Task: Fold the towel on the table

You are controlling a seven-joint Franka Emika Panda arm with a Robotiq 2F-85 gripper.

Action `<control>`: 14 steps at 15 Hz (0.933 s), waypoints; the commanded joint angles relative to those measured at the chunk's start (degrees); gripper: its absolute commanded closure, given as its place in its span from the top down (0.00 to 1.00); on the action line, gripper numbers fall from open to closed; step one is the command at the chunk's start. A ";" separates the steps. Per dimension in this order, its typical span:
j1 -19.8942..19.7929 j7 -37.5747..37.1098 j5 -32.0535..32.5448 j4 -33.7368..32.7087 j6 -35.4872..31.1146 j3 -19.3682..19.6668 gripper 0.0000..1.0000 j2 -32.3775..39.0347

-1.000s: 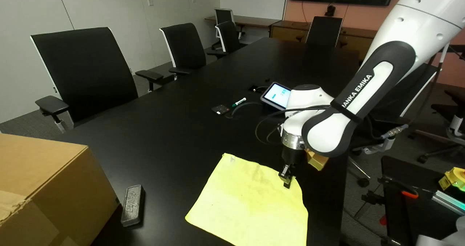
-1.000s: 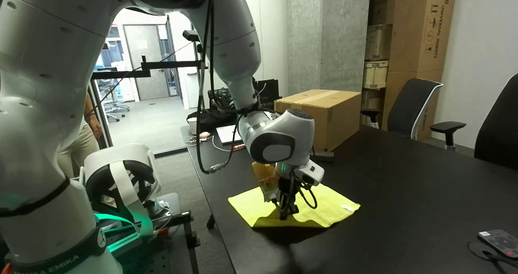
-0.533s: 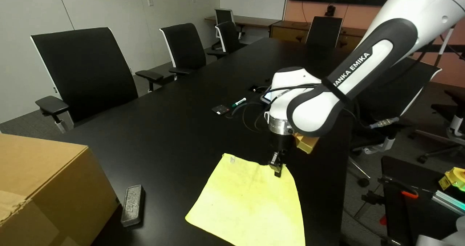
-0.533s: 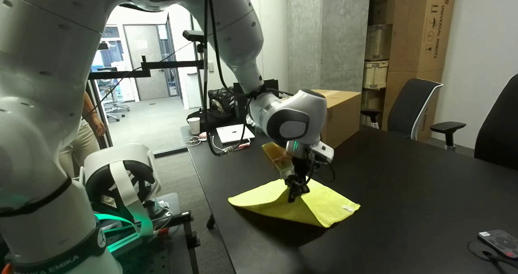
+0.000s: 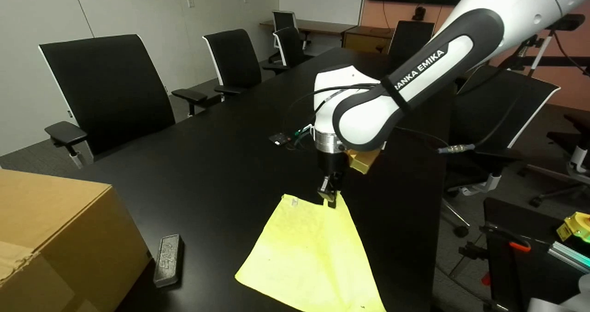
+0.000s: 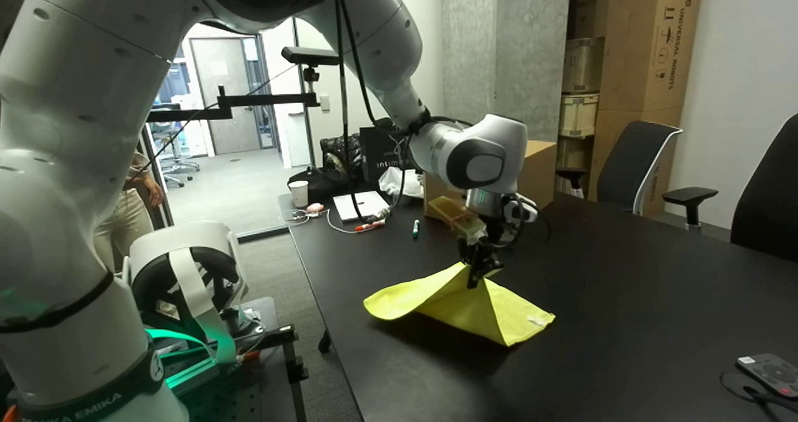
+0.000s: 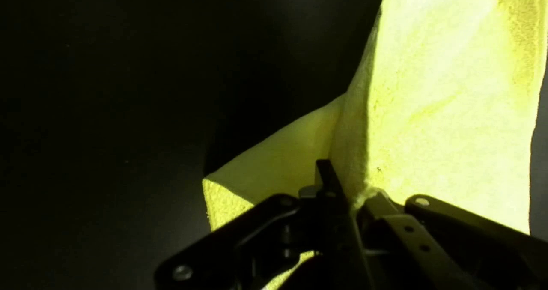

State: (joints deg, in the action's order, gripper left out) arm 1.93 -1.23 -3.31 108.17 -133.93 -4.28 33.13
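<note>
The pale yellow towel (image 5: 302,252) lies on the glossy black table (image 5: 207,201), partly lifted. My gripper (image 5: 331,200) is shut on the towel's edge and holds it above the table. In an exterior view the towel (image 6: 499,316) rises to a peak at my gripper (image 6: 477,278), and one side curls up off the table (image 6: 623,328). The corner with a white tag lies flat. In the wrist view the towel (image 7: 454,110) runs between the fingers of my gripper (image 7: 352,187), with a fold hanging on the left. The gripped edge is partly hidden by the fingers.
A cardboard box (image 5: 60,238) stands on the table, with a black eraser (image 5: 168,261) beside it. A laptop (image 6: 361,206), a paper cup (image 6: 299,192) and a marker (image 6: 416,229) are farther along. A small dark device (image 6: 773,372) lies near the table's middle. Black chairs (image 5: 108,95) line the side.
My gripper has risen and moved left in one exterior picture, right in the other, pulling the towel's edge up with it. The towel's side has lifted and curled, and its fold has grown.
</note>
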 commanded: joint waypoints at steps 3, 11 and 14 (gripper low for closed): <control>3.24 -3.46 1.55 -16.86 10.90 1.43 0.03 9.37; 6.63 -13.33 1.56 -35.76 20.61 3.88 0.03 20.74; 7.45 -18.63 1.64 -40.36 21.87 5.71 0.02 24.21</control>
State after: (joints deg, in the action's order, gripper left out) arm 8.00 -14.61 -2.64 75.75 -115.38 -0.68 52.46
